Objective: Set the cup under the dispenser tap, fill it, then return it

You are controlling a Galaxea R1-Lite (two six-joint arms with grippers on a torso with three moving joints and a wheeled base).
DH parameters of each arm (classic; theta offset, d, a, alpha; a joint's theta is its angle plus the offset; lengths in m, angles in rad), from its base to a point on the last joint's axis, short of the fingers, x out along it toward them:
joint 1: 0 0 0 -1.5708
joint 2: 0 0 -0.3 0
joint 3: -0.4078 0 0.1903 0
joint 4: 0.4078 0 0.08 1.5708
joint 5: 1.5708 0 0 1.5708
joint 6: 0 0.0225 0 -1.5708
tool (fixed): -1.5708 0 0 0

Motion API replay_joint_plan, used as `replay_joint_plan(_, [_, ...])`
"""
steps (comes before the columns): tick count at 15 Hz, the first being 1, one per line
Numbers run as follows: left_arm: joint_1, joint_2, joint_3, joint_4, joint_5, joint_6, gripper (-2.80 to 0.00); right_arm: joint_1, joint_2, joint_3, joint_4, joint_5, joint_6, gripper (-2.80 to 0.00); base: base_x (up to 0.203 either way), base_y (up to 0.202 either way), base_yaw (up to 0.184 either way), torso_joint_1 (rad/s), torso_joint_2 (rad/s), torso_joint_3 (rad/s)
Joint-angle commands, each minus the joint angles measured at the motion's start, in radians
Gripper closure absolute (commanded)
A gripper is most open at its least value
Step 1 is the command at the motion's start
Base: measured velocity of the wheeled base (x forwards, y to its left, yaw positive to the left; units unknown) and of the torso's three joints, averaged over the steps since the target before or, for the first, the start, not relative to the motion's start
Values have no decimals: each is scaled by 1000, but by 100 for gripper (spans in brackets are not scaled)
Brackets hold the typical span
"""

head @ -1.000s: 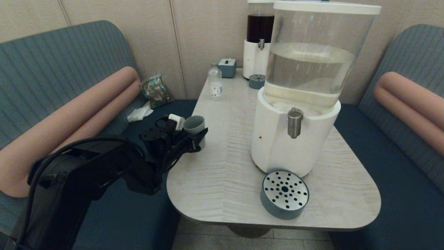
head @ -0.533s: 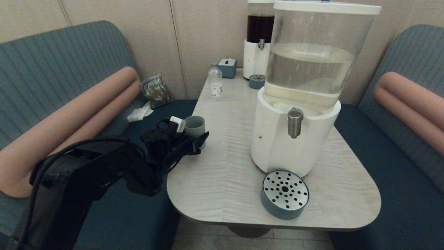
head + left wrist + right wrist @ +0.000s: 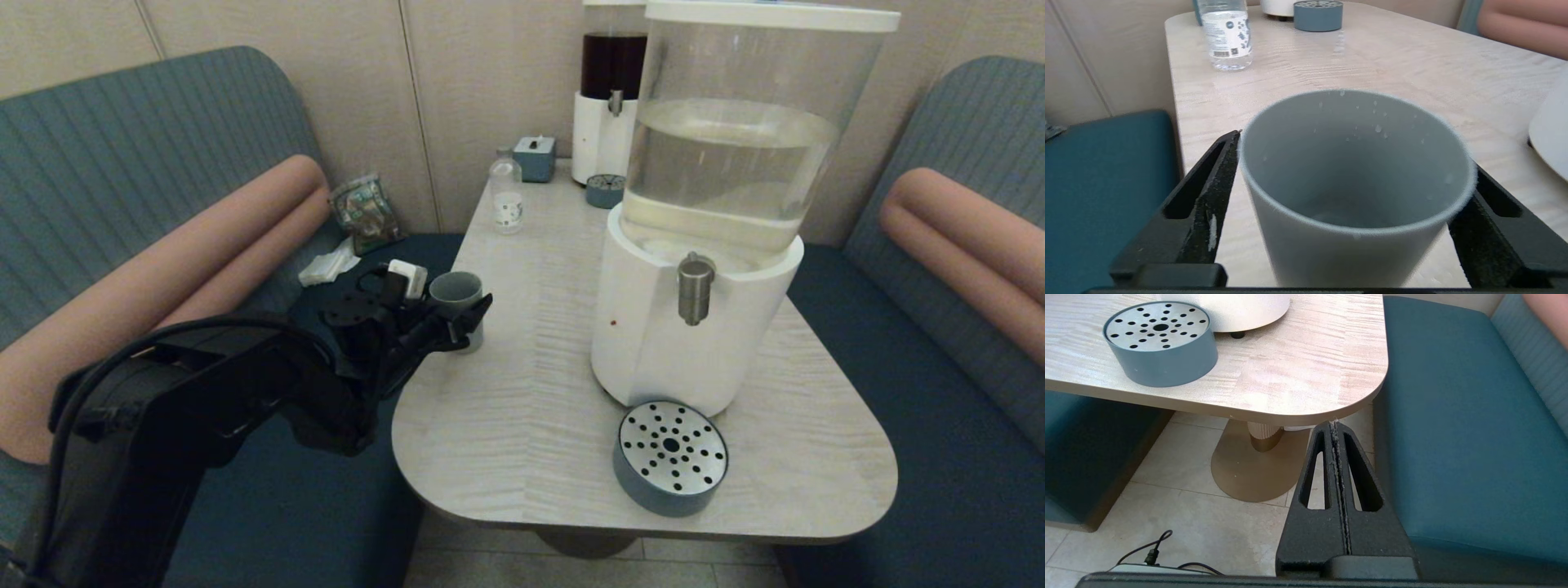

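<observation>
So the left gripper [image 3: 1355, 196] has its two black fingers opening on either side of the plain grey-blue tapered plastic cup [image 3: 457, 298], low on the wall with the mouth upright (it looks nearly empty, just droplets inside). The cup's at the table's left edge, well apart from the short brushed-metal dispenser tap [image 3: 695, 290], with the round perforated drip tray [image 3: 669, 453] waiting below. The right gripper [image 3: 1336, 486] is parked off the table corner, fingers pressed together on nothing.
</observation>
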Motion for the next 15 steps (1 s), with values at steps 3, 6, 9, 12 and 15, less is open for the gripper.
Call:
replay_joint_plan(3, [-1, -116, 133, -9, -1, 1, -280, 0, 0, 0, 0, 1, -1, 0, 0, 0, 0, 0, 0, 0])
replay_joint_plan(6, [-2, -235, 280, -10, -2, 2, -280, 0, 0, 0, 0, 1, -1, 0, 0, 0, 0, 0, 0, 0])
replay_joint_plan(9, [-3, -418, 464, -10, -3, 2, -280, 0, 0, 0, 0, 1, -1, 0, 0, 0, 0, 0, 0, 0])
replay_joint_plan(12, [-2, -677, 607, -3, 0, 1, 0, 0, 0, 0, 0, 1, -1, 0, 0, 0, 0, 0, 0, 0])
replay_joint_plan(15, [-1, -963, 732, 23, 48, -10, 0, 0, 0, 0, 0, 1, -1, 0, 0, 0, 0, 0, 0, 0])
